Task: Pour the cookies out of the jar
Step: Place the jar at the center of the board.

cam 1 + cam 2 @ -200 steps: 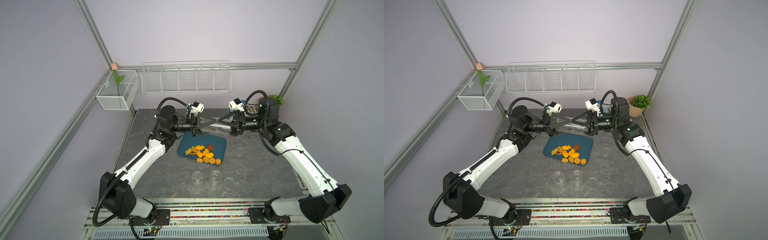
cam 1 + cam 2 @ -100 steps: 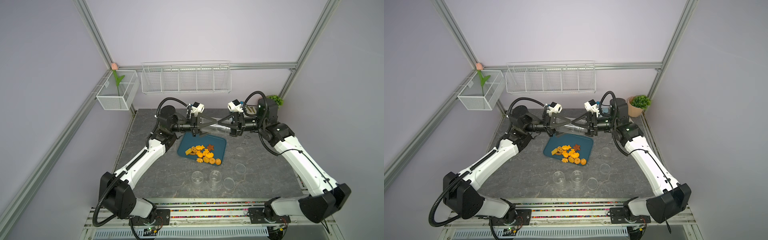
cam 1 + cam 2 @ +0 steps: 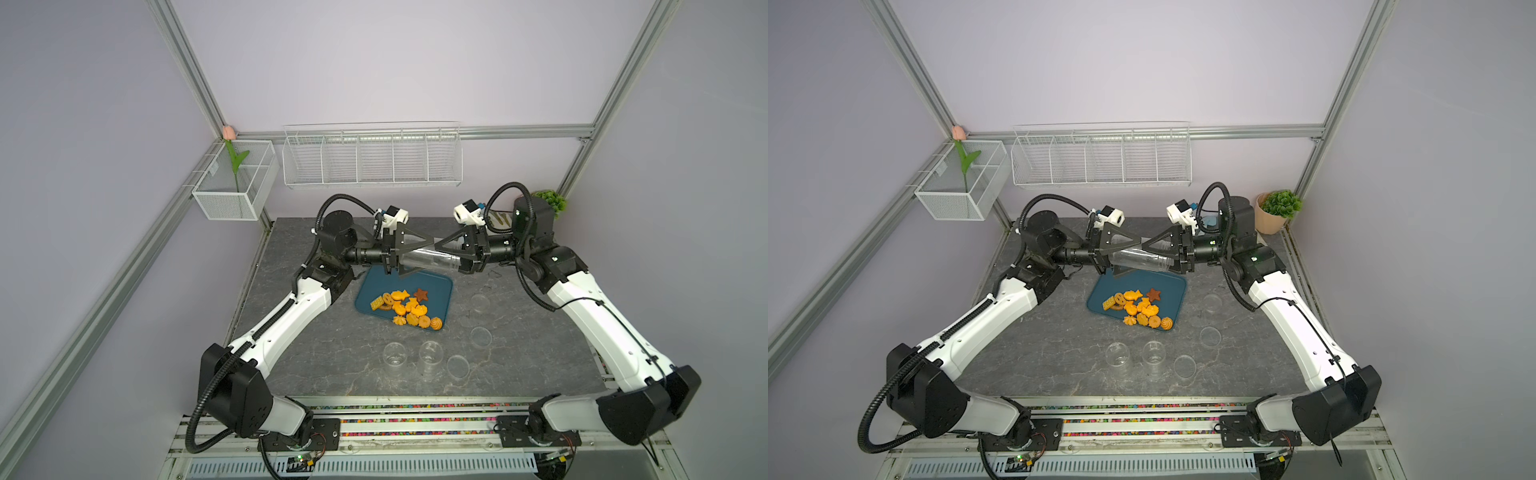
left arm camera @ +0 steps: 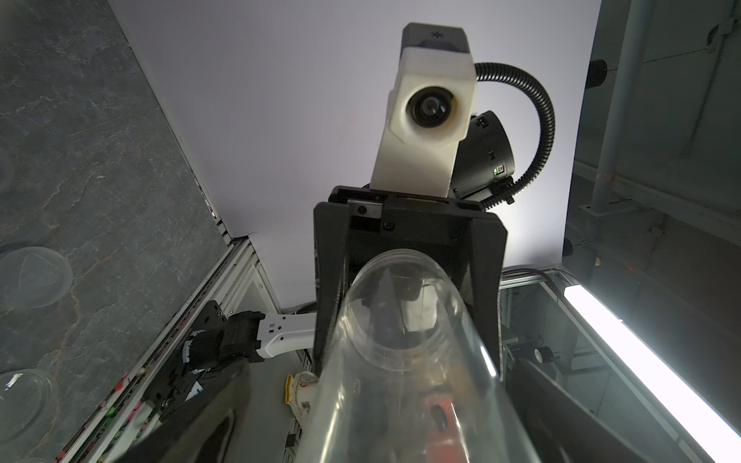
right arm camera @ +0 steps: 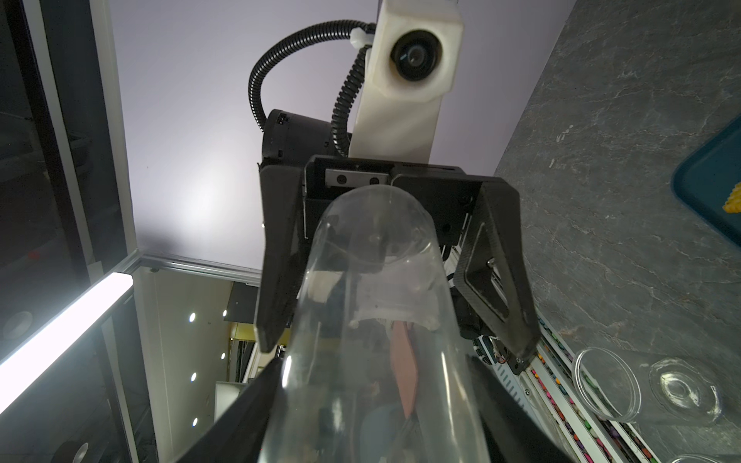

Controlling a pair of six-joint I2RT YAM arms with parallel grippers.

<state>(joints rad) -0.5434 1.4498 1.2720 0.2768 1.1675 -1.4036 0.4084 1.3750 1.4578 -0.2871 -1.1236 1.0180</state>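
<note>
The cookies (image 3: 405, 308) are lying heaped in the teal tray (image 3: 438, 286), just below both grippers. The clear jar (image 3: 434, 262) is hanging level and empty above them. The right gripper (image 3: 448, 258) is clamping 1 end, and the left gripper (image 3: 424, 257) is standing spread wide around the other.

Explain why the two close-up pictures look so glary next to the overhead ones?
Left wrist view: a light strip is blown out white, and the clear jar, right at the lens, smears what lies behind it. Right wrist view: again a blown-out strip and the same see-through smear. Both top views: even light, soft shadows, cookies sharp.
</note>
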